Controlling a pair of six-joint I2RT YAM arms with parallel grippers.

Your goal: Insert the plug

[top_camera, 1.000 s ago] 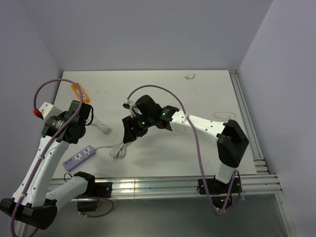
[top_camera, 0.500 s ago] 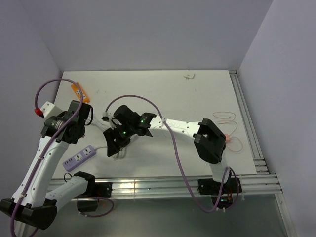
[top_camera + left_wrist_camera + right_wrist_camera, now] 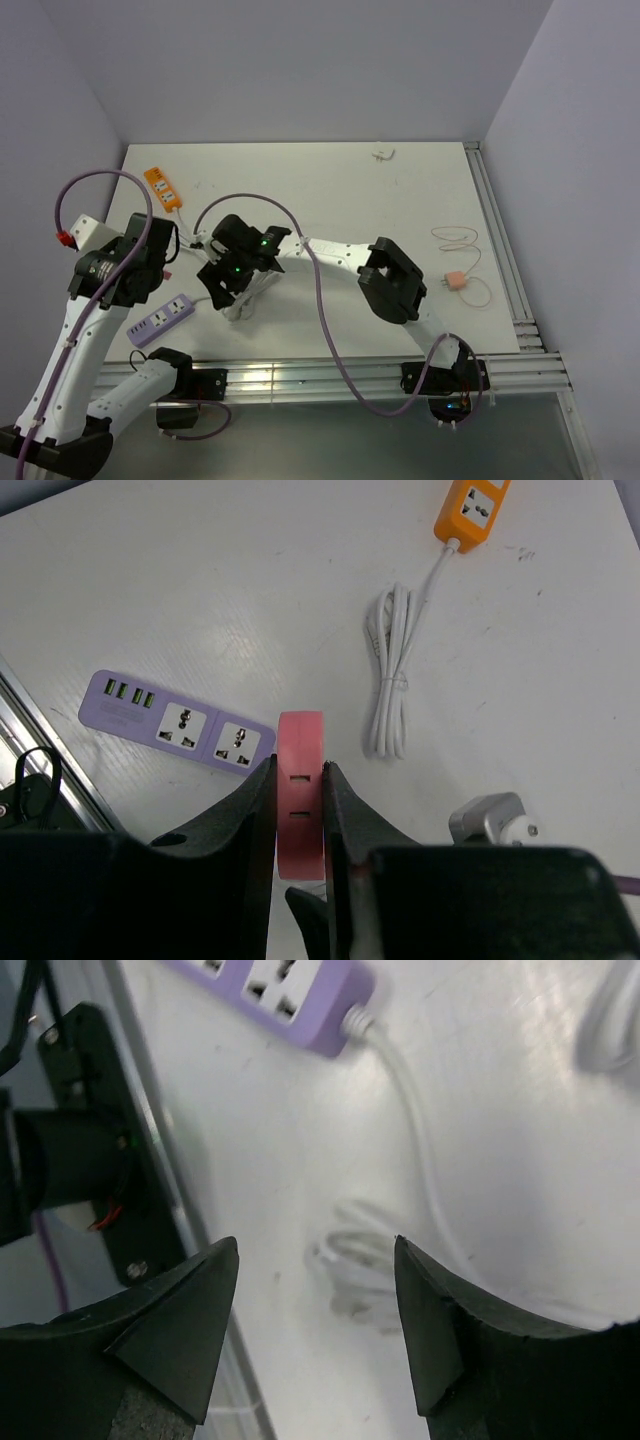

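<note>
Left pincer: jaws drawn together on a flat pink block, gripped by its broad faces, with a narrow edge toward the wrist camera. That edge carries two small slot-like marks, and it is the plug to insert. It hangs above the table, with the lilac power strip below to one side. The orange power strip and its bundled white lead lie farther off. Right pincer: jaws apart, nothing between them, hovering over a loose white cord coil beside the lilac strip's lead. Another plug lies flat on the table near the right edge, its thin pale-pink cord looped beside it, well apart from both pincers. Its prongs are too small to make out from above. Judgement: an early step, with the plug already held in the left pincer and nothing inserted. The open pincer sits on the far side of the table from the other plug. The next move calls for the right arm to descend to the white cord by the lilac strip with jaws straddling it. It should close on the cord there. Which receptacle is meant I cannot tell; prong-to-slot alignment will need care either way.
</note>
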